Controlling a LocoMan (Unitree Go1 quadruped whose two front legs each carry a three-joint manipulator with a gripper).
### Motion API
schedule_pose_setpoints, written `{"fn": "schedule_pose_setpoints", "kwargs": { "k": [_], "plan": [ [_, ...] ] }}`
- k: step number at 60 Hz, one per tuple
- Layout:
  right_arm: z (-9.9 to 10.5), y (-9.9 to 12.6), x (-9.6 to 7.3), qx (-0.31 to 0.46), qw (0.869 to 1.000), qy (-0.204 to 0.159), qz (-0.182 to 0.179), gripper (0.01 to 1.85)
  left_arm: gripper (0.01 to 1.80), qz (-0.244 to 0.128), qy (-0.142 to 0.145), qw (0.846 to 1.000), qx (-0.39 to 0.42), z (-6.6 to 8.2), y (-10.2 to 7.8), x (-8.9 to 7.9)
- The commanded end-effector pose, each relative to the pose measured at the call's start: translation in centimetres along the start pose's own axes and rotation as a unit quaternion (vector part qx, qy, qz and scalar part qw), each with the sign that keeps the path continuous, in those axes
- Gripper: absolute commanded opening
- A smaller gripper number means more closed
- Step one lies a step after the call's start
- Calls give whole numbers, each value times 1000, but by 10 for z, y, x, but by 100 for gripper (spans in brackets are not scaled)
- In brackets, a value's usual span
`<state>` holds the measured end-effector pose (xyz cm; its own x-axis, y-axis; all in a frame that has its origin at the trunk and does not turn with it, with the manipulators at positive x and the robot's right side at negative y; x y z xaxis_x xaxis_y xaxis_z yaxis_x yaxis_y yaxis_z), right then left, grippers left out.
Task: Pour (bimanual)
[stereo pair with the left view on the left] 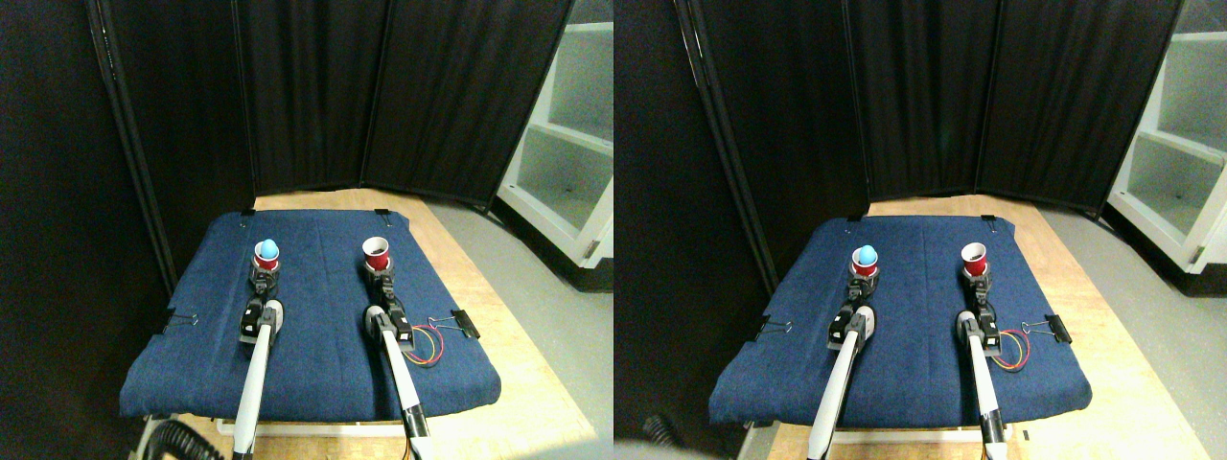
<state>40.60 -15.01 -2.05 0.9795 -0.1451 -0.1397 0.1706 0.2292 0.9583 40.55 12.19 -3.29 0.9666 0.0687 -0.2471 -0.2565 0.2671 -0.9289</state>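
Two small red plastic cups upright on surface covered with dark blue cloth (316, 355). Left red cup (266, 258) has a light blue ball (269, 248) sitting in its mouth; right red cup (377, 256) shows white inside, contents unclear. Left tool (264, 278) right at base of left cup, right tool (381, 277) at base of right cup; jaw opening and grip can't be told, too small. Black binder clip (466, 323) on cloth's right edge.
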Motion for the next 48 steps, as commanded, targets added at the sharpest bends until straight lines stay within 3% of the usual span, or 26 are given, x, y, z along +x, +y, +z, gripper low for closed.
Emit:
{"fn": "schedule_pose_setpoints", "kwargs": {
  "k": [1, 20, 48],
  "plan": [
    [2, -6, 2, 17, 1000, -15, -10, 34, 33, 11, -6, 1000, 7, -2, 10, 2],
    [1, -23, 0, 65, 997, -42, -29, 33, 33, 22, -14, 1000, -1, -5, 22, 2],
    [0, -26, -3, 78, 996, -39, -30, 34, 33, 32, -36, 999, 0, -2, 31, 0]
  ]
}}
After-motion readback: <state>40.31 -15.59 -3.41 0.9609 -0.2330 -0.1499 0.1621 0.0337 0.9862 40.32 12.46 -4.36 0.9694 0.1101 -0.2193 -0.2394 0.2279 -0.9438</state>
